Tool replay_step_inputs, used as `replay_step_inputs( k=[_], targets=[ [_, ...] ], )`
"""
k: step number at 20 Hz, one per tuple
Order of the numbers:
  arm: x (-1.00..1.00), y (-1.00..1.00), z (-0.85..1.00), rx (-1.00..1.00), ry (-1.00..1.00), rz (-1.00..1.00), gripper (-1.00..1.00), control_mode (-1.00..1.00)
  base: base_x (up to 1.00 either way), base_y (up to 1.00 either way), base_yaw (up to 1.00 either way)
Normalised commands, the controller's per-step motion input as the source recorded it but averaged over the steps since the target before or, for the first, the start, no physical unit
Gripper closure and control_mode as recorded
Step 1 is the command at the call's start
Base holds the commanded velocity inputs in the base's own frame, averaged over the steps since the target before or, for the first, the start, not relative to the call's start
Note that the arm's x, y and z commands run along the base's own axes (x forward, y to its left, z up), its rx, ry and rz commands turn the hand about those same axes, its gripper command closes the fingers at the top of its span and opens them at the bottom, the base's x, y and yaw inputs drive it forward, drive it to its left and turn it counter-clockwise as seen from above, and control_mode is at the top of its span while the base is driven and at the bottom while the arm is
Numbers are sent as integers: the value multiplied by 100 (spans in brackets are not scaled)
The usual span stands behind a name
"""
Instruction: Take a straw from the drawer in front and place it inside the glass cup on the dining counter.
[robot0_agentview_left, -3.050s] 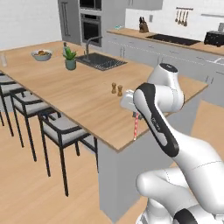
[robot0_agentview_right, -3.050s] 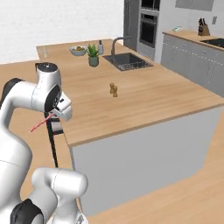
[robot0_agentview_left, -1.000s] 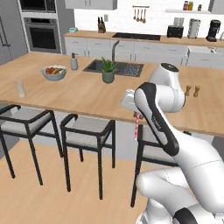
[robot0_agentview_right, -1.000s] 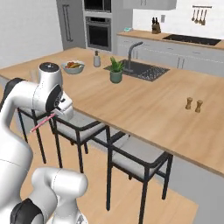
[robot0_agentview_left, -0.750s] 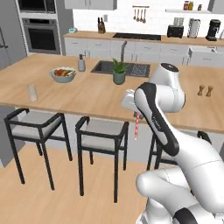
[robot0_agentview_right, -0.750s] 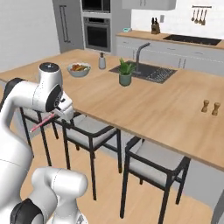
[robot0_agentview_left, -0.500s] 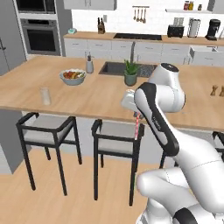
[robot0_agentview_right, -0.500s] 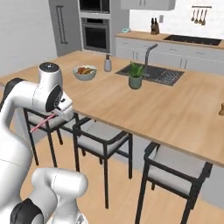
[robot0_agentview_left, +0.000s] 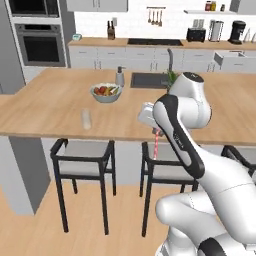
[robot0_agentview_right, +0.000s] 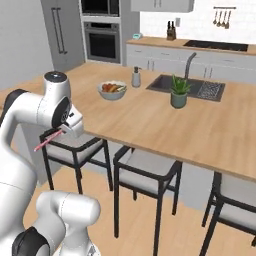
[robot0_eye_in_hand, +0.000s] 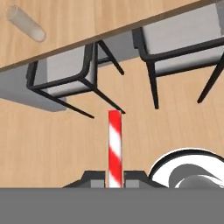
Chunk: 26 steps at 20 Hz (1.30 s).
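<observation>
Left base view shows you that the base has driven along the dining counter (robot0_agentview_left: 45, 112); the glass cup (robot0_agentview_left: 87, 119), formerly far left in frame, now stands left of centre. Your gripper (robot0_eye_in_hand: 114, 176) stays clenched on the straw (robot0_eye_in_hand: 114, 144), held centre frame over the stools (robot0_agentview_left: 82, 160). You'll find no readable writing or brands.

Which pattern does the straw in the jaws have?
The straw has red and white stripes, clearest in the hand view.

One striped straw (robot0_eye_in_hand: 114, 146). One glass cup (robot0_agentview_left: 87, 119). One fruit bowl (robot0_agentview_left: 106, 93). One soap dispenser (robot0_agentview_left: 120, 77). One potted plant (robot0_agentview_right: 178, 92). Three black-framed stools (robot0_agentview_right: 145, 171) in the right base view.
</observation>
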Motion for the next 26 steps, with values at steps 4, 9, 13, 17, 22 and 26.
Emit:
replay_step_inputs(
  k=[4,9,13,17,22,26],
  targets=[
    [0,0,0,0,0,0,100,100,42,100,-34],
    [0,0,0,0,0,0,100,100,55,98,-43],
    [0,0,0,0,0,0,100,100,67,76,-41],
    [0,0,0,0,0,0,100,100,78,44,-25],
    [0,0,0,0,0,0,100,100,92,20,-12],
    [0,0,0,0,0,0,100,100,100,21,-8]
  ],
)
